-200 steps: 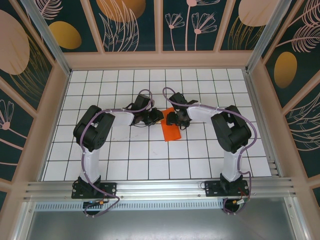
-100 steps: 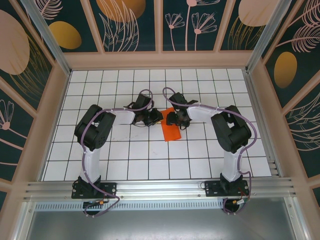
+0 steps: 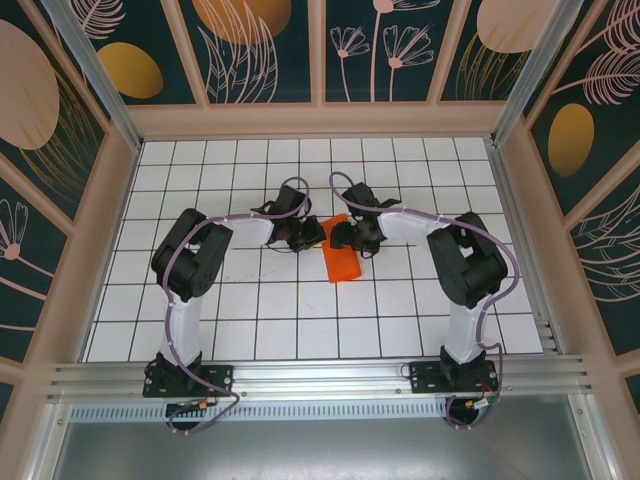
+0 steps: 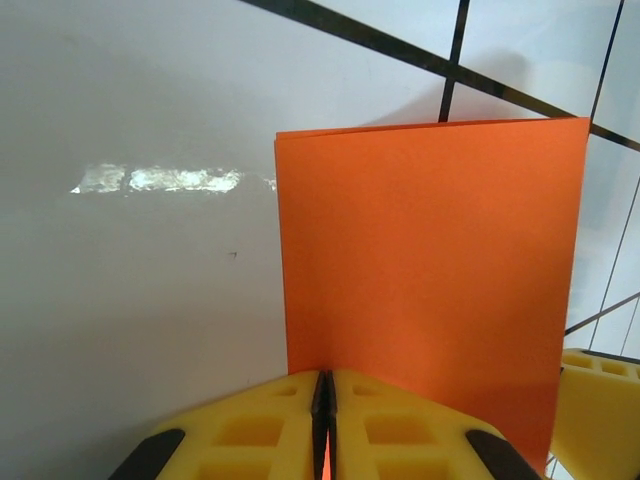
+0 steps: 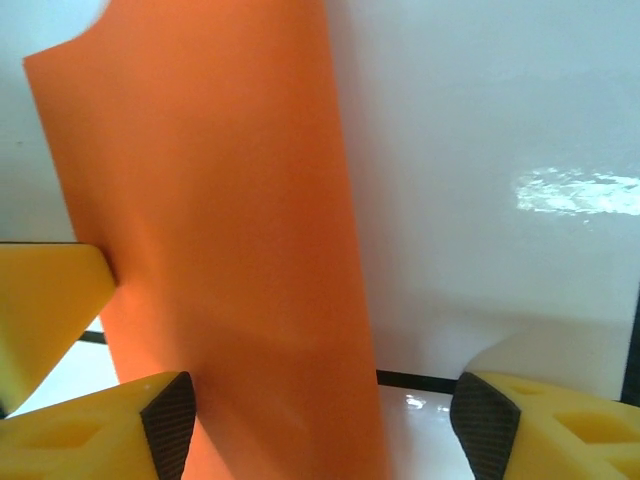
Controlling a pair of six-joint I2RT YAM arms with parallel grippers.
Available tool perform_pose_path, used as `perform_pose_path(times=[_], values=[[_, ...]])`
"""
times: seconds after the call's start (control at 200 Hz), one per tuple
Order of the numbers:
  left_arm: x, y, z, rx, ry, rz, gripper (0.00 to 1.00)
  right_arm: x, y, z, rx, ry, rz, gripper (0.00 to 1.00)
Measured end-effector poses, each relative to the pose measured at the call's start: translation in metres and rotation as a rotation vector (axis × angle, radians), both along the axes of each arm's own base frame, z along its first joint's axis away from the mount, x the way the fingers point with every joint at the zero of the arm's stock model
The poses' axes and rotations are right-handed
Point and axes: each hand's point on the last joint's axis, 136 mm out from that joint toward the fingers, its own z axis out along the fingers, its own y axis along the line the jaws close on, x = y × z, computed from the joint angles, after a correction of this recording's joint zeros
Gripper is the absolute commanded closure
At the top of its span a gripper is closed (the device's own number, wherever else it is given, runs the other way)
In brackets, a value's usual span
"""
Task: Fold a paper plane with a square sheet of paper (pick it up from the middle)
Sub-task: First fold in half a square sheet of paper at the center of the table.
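Observation:
The square sheet of paper (image 3: 341, 262) is bright orange and folded over into a narrow rectangle at the middle of the white grid table (image 3: 250, 300), its far end lifted between the two grippers. My left gripper (image 3: 312, 233) is shut on the paper's near edge; in the left wrist view the yellow pads (image 4: 270, 420) meet with an orange sliver between them, and the paper (image 4: 430, 260) stands up ahead. My right gripper (image 3: 342, 236) is open; in the right wrist view the paper (image 5: 220, 200) passes between its jaws, close to the left fingertip (image 5: 168, 420).
Wooden walls with dark floral panels (image 3: 320, 50) enclose the table on three sides. An aluminium rail (image 3: 320, 380) carries both arm bases at the near edge. The right gripper's yellow finger (image 4: 600, 410) appears beside the paper in the left wrist view.
My right gripper's jaws have spread wider around the paper. My left gripper has pressed tighter on the paper. Both wrists shifted slightly and the paper stayed where it was.

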Motion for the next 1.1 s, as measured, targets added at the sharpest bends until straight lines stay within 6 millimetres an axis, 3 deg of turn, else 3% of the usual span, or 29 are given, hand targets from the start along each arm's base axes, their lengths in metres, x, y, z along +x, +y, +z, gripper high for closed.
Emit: perform_pose_path(times=[0.18, 0.285, 0.4, 0.495, 0.585, 0.691, 0.896, 1.101], values=[[0.000, 0.000, -0.001, 0.012, -0.008, -0.003, 0.86, 0.006, -0.011, 0.013, 0.066, -0.001, -0.034, 0.25], [0.000, 0.000, -0.001, 0.014, -0.009, -0.005, 0.86, 0.015, -0.017, 0.037, 0.115, -0.043, -0.057, 0.32], [0.000, 0.000, -0.001, 0.015, -0.011, -0.007, 0.87, 0.020, -0.007, 0.063, 0.192, -0.089, -0.032, 0.57], [0.000, 0.000, -0.001, 0.016, -0.011, -0.007, 0.87, 0.021, 0.007, 0.072, 0.258, -0.095, 0.015, 0.76], [0.000, 0.001, -0.001, 0.017, -0.010, -0.007, 0.87, 0.019, 0.018, 0.067, 0.307, -0.063, 0.042, 0.86], [0.000, 0.001, -0.001, 0.019, -0.009, -0.006, 0.89, 0.018, 0.028, 0.049, 0.335, -0.008, 0.074, 0.93], [0.000, 0.001, -0.001, 0.027, -0.004, -0.005, 0.89, 0.015, 0.036, 0.012, 0.343, 0.085, 0.095, 0.96], [0.000, 0.001, -0.002, 0.033, -0.005, -0.002, 0.89, 0.018, 0.030, 0.008, 0.349, 0.085, 0.087, 0.97]])
